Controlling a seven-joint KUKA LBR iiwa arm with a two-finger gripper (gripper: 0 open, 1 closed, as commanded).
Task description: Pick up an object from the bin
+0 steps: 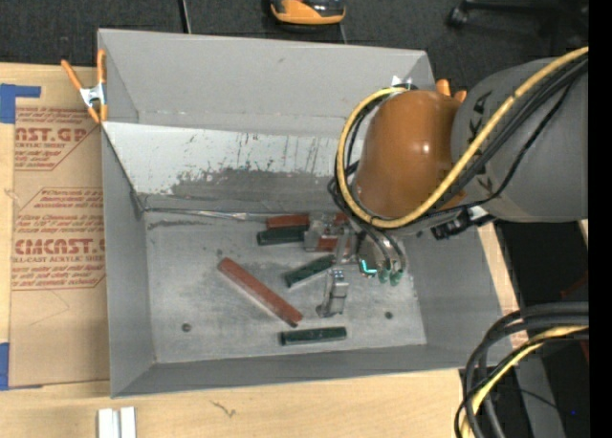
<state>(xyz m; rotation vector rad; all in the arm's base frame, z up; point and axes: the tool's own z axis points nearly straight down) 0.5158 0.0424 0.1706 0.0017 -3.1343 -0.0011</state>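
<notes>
So we've got the gripper [333, 295] down low over the right half of the bin [172, 331] floor, tucked under the arm's orange cover [406, 154]. Honestly we can't tell if it's wide, narrow or gripping anything. Closest thing is a slanted dark green stick [306, 274], just beside it on the left. A long reddish-brown bar [258, 291] ends near it too. A dark green bar [313, 335] lies toward the front edge, and a red-and-dark piece [283, 227] sits toward the back wall.

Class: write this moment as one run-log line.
gripper: low in bin, right of centre | nearest: green stick, red-brown bar, dark bar | held: cannot tell
</notes>
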